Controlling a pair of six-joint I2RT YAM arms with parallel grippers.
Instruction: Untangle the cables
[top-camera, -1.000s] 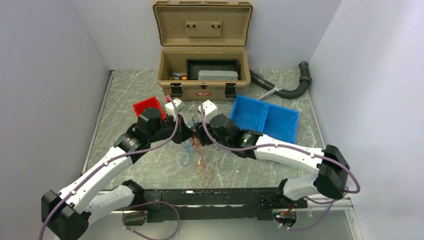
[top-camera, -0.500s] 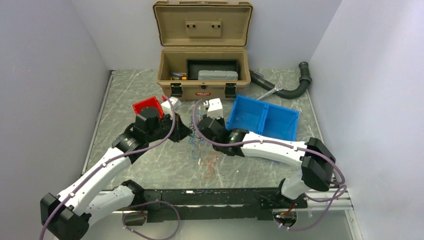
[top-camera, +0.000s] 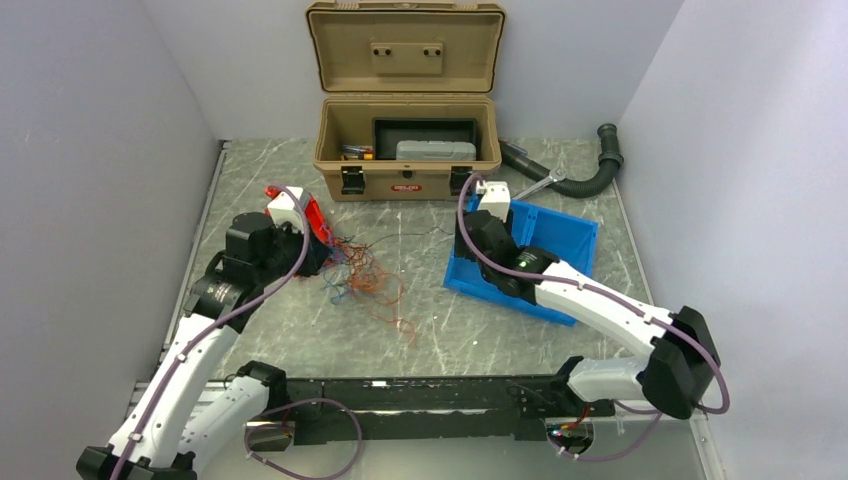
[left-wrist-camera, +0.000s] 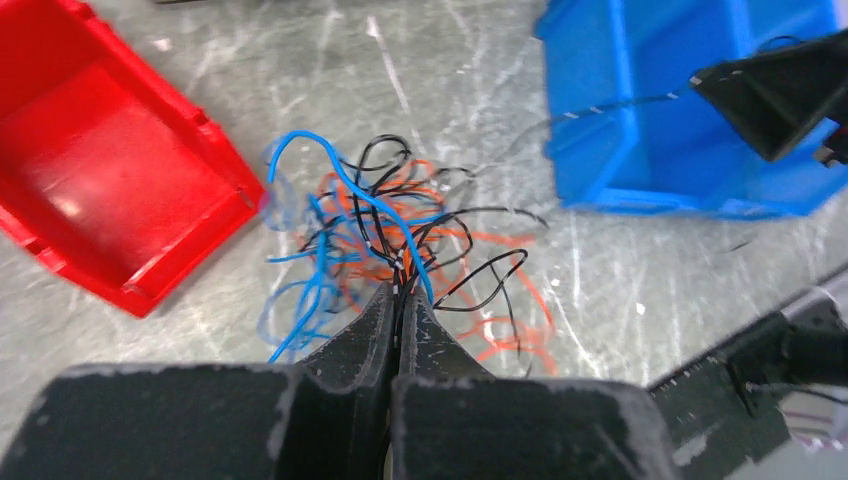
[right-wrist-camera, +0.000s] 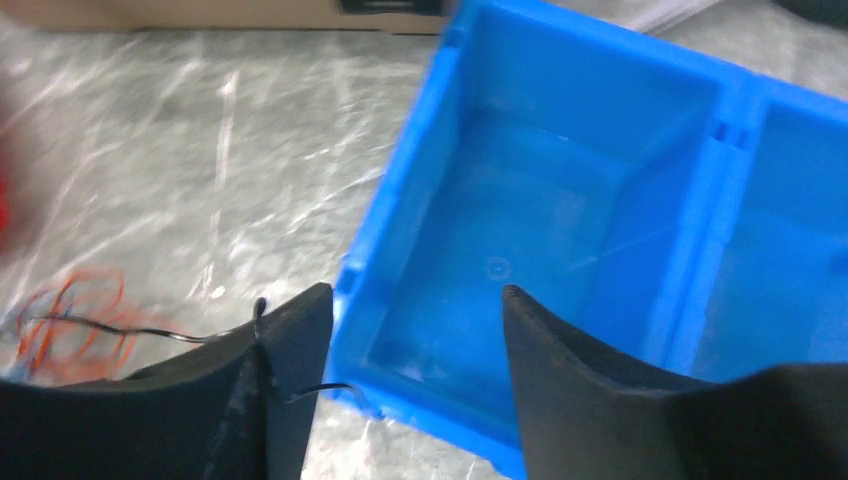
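The cables (top-camera: 362, 278) are a loose tangle of thin orange, blue and black wires on the table, beside the red bin (top-camera: 312, 215). My left gripper (top-camera: 322, 258) is shut on strands at the tangle's left side. In the left wrist view its fingertips (left-wrist-camera: 385, 300) pinch blue, black and orange wires (left-wrist-camera: 400, 230). My right gripper (top-camera: 465, 232) is open over the left wall of the blue bin (top-camera: 560, 245). In the right wrist view one black wire (right-wrist-camera: 262, 312) lies across its left finger (right-wrist-camera: 300, 340) and runs back to the tangle (right-wrist-camera: 80, 310).
An open tan toolbox (top-camera: 405, 150) stands at the back centre. A black corrugated hose (top-camera: 585, 180) lies at the back right. The red bin (left-wrist-camera: 100, 170) is open and empty, and so is the blue bin's near compartment (right-wrist-camera: 560, 200).
The left arm has dragged the tangle left to the red bin. The right arm has swung right and back to the blue bin. One black wire now stretches between them.
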